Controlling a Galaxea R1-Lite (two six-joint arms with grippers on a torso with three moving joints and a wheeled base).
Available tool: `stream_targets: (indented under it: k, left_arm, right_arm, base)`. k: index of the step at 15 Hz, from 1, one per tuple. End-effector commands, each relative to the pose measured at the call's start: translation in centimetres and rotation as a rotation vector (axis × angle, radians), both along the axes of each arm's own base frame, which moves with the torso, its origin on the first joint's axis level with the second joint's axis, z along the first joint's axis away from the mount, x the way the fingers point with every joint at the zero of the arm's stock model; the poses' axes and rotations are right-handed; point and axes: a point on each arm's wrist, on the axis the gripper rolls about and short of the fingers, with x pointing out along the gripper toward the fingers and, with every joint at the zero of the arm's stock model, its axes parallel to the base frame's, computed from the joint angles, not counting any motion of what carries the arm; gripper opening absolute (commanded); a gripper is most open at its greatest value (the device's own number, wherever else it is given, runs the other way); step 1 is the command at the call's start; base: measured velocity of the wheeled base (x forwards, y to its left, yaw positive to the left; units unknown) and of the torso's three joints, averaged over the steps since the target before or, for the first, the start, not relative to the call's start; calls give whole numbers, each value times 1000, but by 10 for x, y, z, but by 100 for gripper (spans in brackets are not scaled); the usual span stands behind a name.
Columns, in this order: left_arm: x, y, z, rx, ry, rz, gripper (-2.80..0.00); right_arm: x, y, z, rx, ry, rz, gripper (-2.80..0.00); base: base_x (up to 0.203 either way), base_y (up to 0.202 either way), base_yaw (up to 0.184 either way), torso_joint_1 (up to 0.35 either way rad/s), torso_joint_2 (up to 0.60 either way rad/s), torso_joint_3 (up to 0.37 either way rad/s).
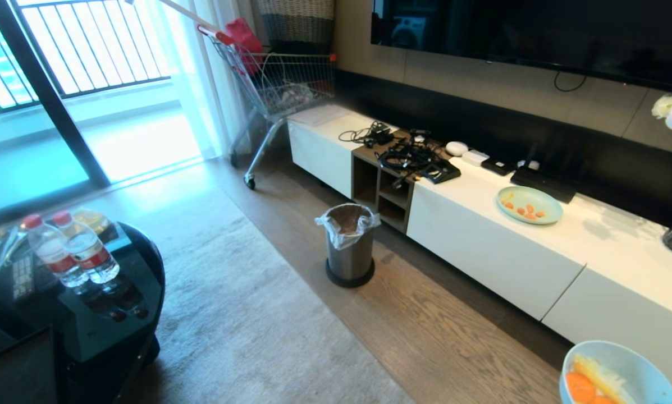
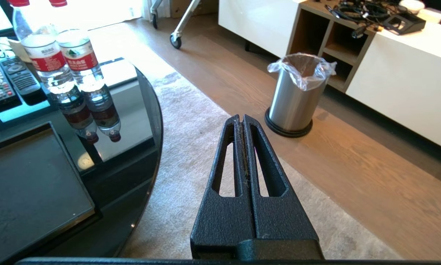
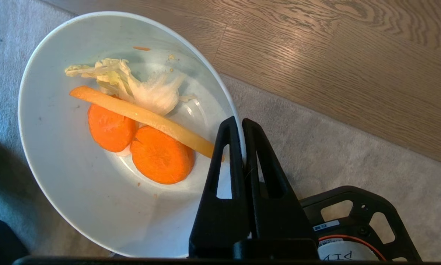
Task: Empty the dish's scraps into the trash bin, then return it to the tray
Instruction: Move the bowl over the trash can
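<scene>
White and glossy, the dish [image 3: 76,191] hangs in the right gripper [image 3: 241,127], whose fingers are pinched tight on its rim, one inside and one outside, above the seam where grey rug meets wooden floor. Scraps [image 3: 139,125] of orange carrot rounds, a yellow strip and pale leaf lie inside. Well ahead stands the trash bin [image 1: 349,241] before the white cabinet. The left gripper [image 2: 243,121] points level, fingers pressed together and empty, beside the glass worktop bearing the tray [image 2: 25,187].

No legible text on bottle labels [image 2: 45,55]
</scene>
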Motion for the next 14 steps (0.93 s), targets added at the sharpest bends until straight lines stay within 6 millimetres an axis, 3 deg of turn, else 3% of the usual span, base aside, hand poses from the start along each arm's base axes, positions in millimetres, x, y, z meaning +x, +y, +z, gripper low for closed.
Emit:
stream_targets:
  k: [1, 14]
  left_arm:
    - [0, 0, 0, -1, -1, 0, -280]
    - [0, 0, 0, -1, -1, 0, -280]
  right_arm:
    - [0, 0, 0, -1, 3, 0, -280]
    - [-1, 0, -1, -21, 10, 25, -280]
  base:
    - [0, 0, 0, 0, 0, 0]
    - [0, 0, 0, 0, 0, 0]
